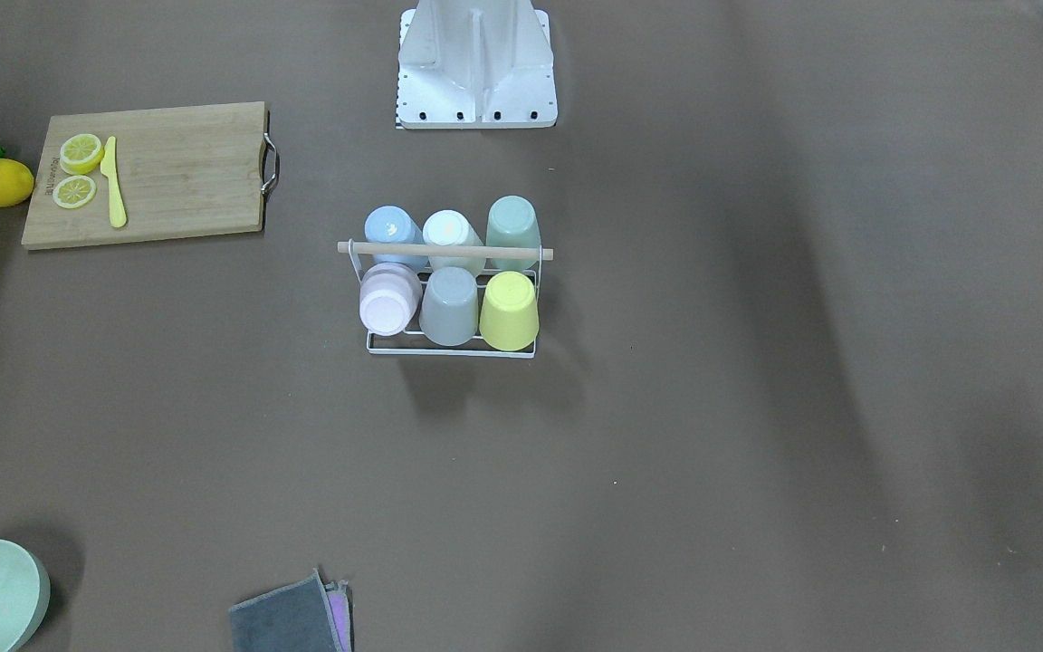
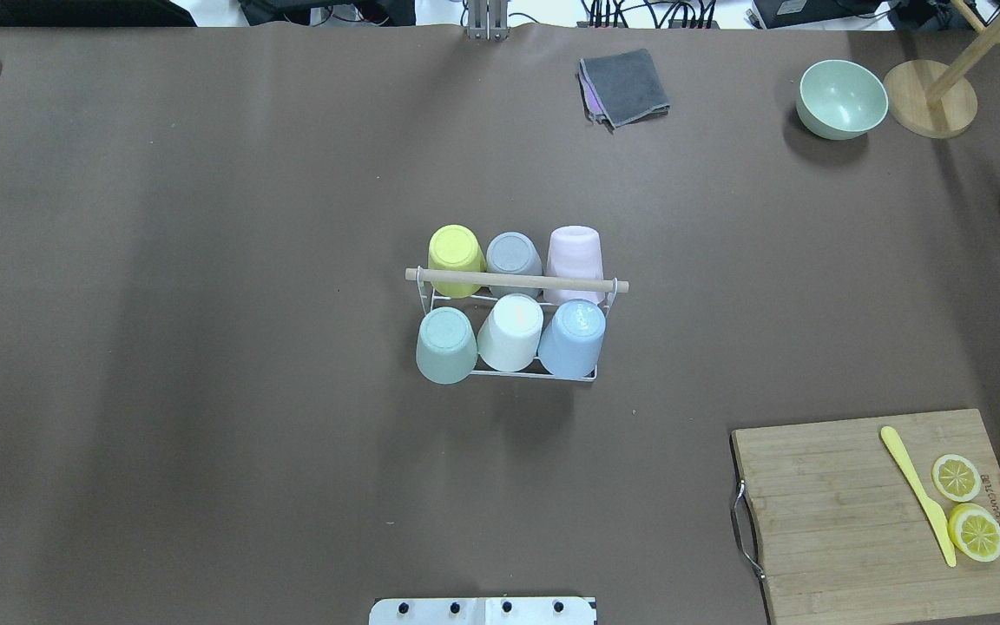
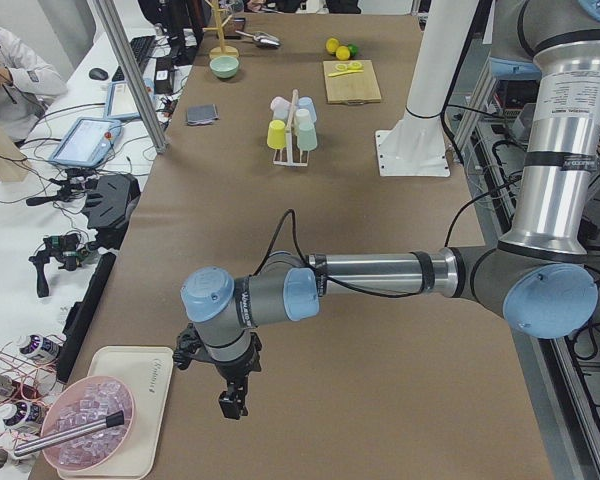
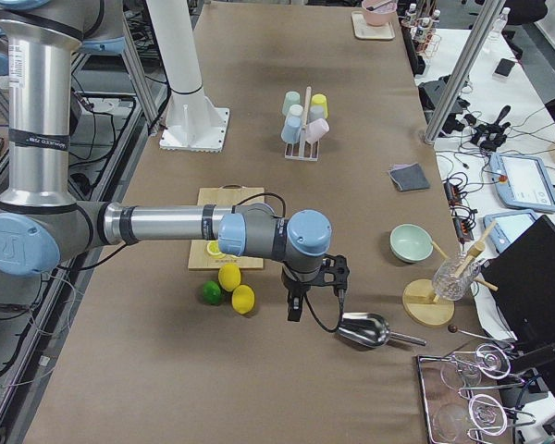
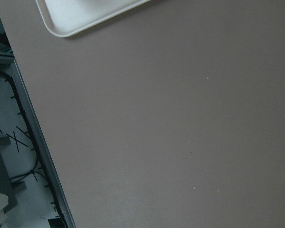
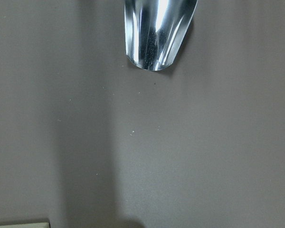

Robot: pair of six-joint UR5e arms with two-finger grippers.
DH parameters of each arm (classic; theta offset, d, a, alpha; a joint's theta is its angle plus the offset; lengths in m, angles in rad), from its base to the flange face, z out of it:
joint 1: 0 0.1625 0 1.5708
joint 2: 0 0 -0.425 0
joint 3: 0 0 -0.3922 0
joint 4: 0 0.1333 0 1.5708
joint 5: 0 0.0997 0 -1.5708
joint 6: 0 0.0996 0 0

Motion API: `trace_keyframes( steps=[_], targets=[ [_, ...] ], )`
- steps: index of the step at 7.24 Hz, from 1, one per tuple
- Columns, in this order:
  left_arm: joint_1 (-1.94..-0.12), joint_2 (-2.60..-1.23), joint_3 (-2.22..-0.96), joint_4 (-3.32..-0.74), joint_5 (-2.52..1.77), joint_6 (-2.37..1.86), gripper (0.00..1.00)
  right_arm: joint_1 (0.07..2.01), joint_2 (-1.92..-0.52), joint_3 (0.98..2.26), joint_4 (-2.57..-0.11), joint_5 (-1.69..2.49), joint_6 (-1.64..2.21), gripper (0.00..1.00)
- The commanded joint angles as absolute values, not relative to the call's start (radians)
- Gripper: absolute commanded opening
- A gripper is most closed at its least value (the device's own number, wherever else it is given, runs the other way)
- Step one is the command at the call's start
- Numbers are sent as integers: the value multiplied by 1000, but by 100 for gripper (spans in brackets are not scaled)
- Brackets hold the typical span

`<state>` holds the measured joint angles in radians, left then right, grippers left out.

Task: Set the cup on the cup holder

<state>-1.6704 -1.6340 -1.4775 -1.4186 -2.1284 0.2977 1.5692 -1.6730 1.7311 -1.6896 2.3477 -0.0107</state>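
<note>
The cup holder (image 2: 517, 280), a white wire rack with a wooden rod handle, stands at the table's middle, also in the front view (image 1: 444, 251). Several cups sit upside down on its prongs: yellow (image 2: 455, 252), grey (image 2: 513, 256), pink (image 2: 575, 252), green (image 2: 445, 345), white (image 2: 510, 332) and blue (image 2: 573, 337). My left gripper (image 3: 230, 400) hangs far off by the table's left end, my right gripper (image 4: 296, 310) by the right end. I cannot tell whether either is open or shut.
A cutting board (image 2: 882, 512) with lemon slices and a yellow knife lies near right, lemons beside it. A green bowl (image 2: 841, 98), grey cloth (image 2: 624, 85), wooden stand (image 2: 931, 108) and metal scoop (image 6: 159, 31) lie far right. A white tray (image 5: 85, 14) lies far left.
</note>
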Motion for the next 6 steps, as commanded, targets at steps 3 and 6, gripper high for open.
trace_keyframes(
  steps=[3, 6],
  targets=[
    [-1671, -1519, -1575, -1427, -2247, 93, 98, 1569, -1672, 1727, -1689, 2349, -11, 100],
    [-1666, -1525, -1562, -1428, -2310, 86, 98, 1569, -1667, 1727, -1689, 2341, -11, 100]
  ],
)
